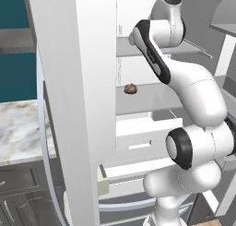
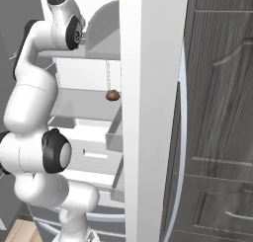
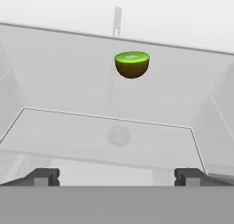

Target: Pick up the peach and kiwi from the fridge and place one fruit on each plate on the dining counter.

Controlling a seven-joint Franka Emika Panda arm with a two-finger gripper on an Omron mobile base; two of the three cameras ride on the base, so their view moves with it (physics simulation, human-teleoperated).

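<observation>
From the hand view the kiwi [image 3: 132,65] sits on a grey fridge shelf [image 3: 68,86], well ahead of the gripper [image 3: 117,176]; both base views show it as a brown lumpy item [image 1: 131,88]. Fingers spread wide, empty.

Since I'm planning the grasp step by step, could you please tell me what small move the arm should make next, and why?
Probably ease the hand forward toward the green-topped, brown-sided round kiwi on the grey fridge shelf. In the hand view the pincer is open, with its dark fingertips wide apart and short of the fruit, which lies ahead and roughly centred between them.
</observation>
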